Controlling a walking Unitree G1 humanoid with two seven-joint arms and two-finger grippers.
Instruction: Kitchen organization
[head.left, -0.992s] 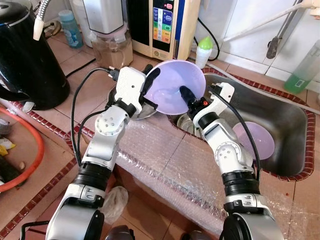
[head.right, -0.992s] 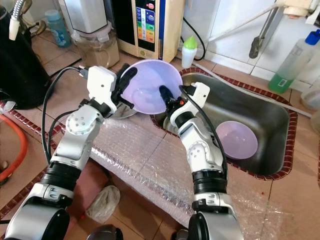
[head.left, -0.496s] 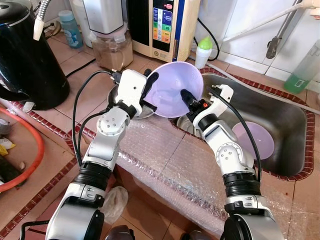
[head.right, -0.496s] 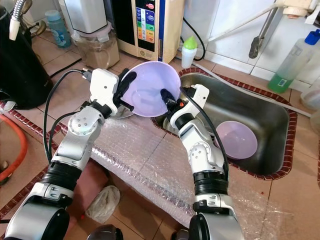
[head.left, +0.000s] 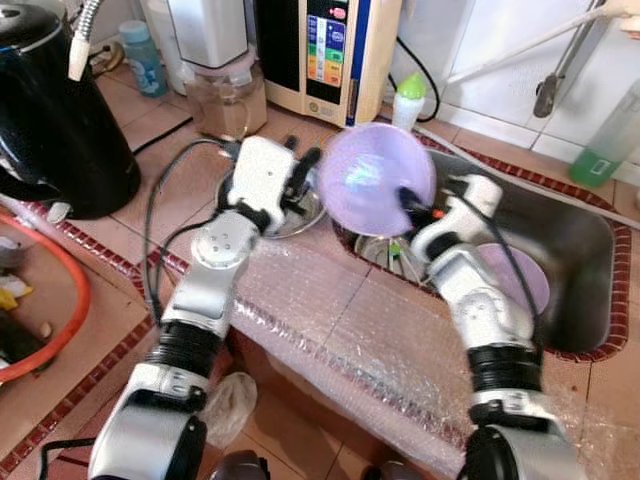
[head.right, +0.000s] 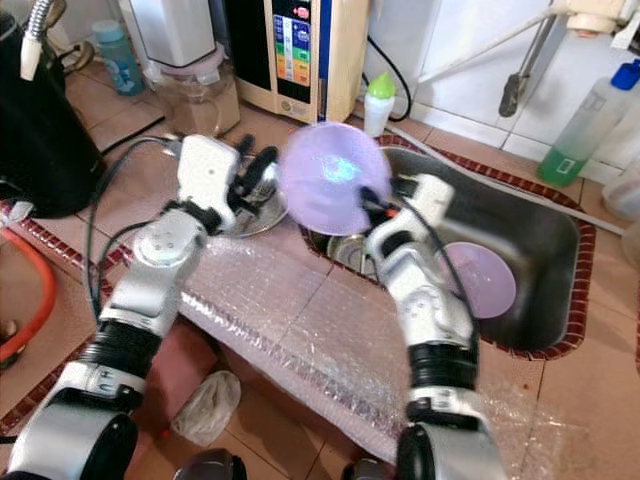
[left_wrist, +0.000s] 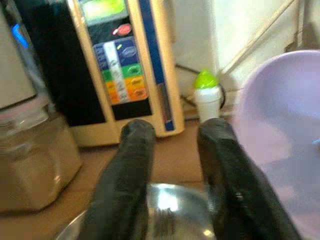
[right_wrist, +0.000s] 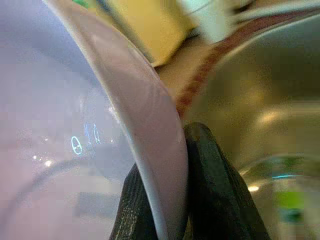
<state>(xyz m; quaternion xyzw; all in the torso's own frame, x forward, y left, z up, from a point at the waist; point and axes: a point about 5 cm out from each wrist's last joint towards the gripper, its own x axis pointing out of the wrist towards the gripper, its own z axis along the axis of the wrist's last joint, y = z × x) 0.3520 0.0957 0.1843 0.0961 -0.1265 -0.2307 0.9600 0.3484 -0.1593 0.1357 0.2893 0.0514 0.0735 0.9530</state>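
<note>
right gripper (right_wrist: 165, 200) pinching purple bowl (head.left: 375, 180) rim | left gripper (left_wrist: 175, 165) spread, beside bowl

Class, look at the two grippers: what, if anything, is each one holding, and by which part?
The right gripper holds the purple bowl by its rim, one finger on each side of the wall. The left gripper holds nothing; its fingers are apart over a metal dish.

Lilac plastic bowl (head.left: 372, 178): tilted on edge above sink rim, blurred. Second lilac bowl (head.left: 520, 280), apparently matching: lay in sink basin.
</note>
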